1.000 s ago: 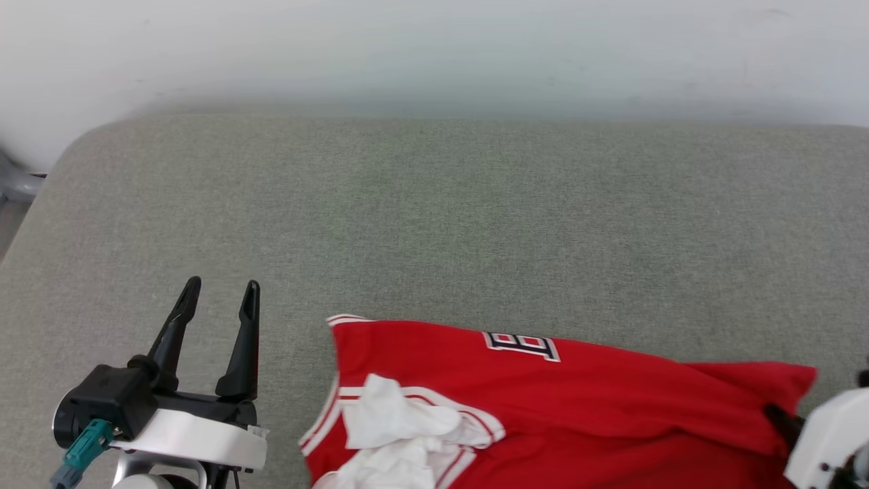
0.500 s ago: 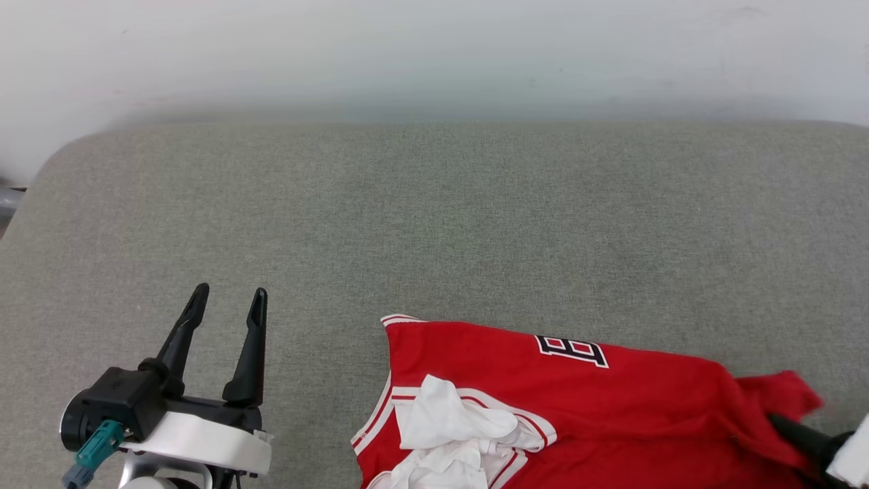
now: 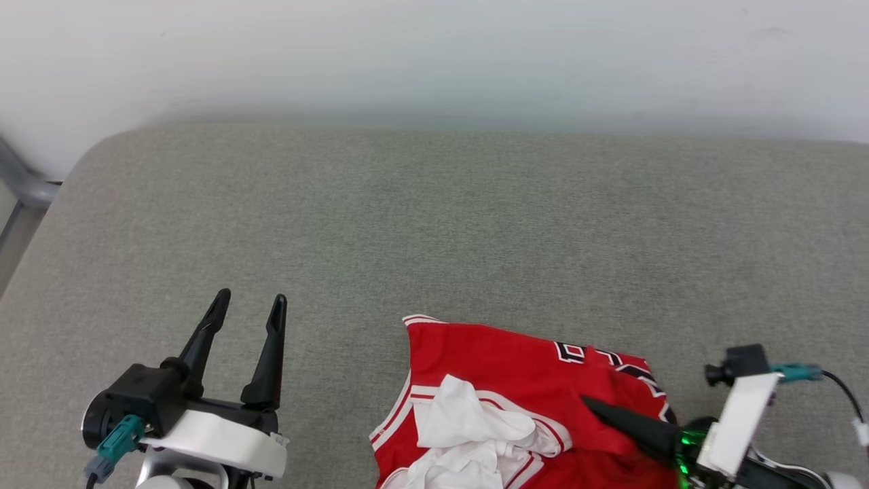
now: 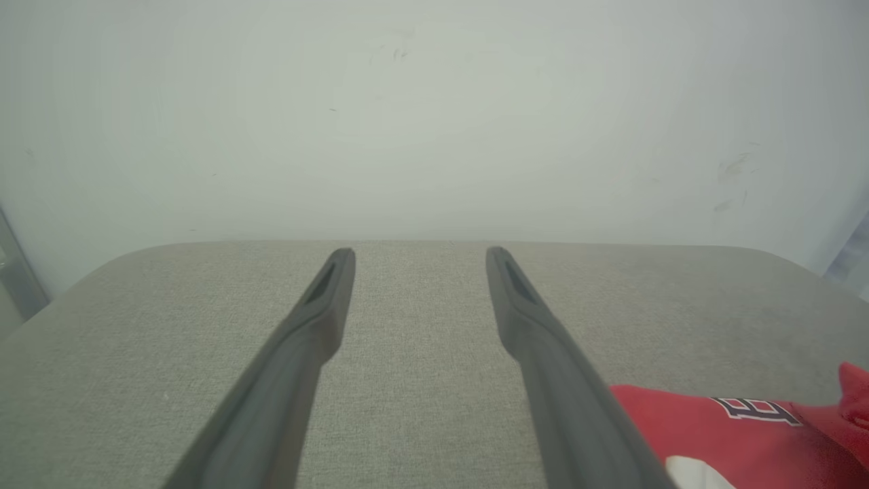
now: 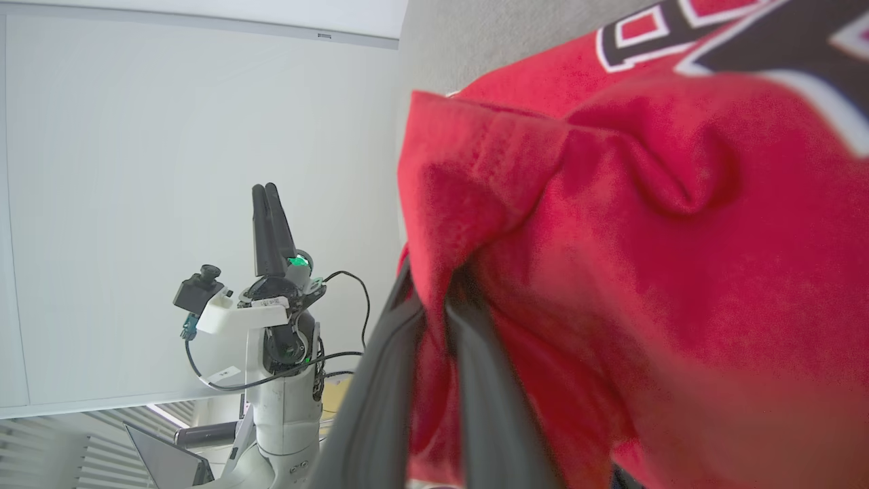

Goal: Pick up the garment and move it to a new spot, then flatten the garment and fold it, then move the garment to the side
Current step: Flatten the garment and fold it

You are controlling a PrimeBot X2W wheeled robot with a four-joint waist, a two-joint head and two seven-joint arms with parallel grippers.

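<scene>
Right claw (image 3: pixel 589 402): clamped shut on a bunched fold of red cloth at the near right of the bench (image 3: pixel 434 224). In its own wrist view the claw (image 5: pixel 432 299) has its fingertips buried in the fabric.
Grip risk: it looks like a thin bite, just a pinch of edge. A sharp tug could pull the fold free and drop the lot.
Left claw (image 3: pixel 251 299): wide open and empty, hanging over bare bench at the near left, well apart from the cloth. Its wrist view shows the claw (image 4: pixel 419 255) with nothing but grey fabric surface between the fingers.
One-arm risk: with a single corner held, the rest drags, and the jersey may roll onto itself instead of travelling flat.
The garment (image 3: pixel 489 353): red jersey, crumpled at the near right of the bench, with its right side lifted and doubled over toward the middle. Its lower part runs out of the head view.
Edge risk: how much cloth lies toward the near side cannot be seen; loose weight there could pull it off.
White lining (image 3: pixel 468 414): turned out in a wad at the neck. Left like that, it would get trapped inside any fold.
Lettering (image 3: pixel 584 353): partly covered by the raised flap, a sign of a crease to smooth out.
Far bench: open room for a new spot.
Wall (image 3: pixel 434 54): pale, just behind the far edge, so an overlong carry would crowd it.
</scene>
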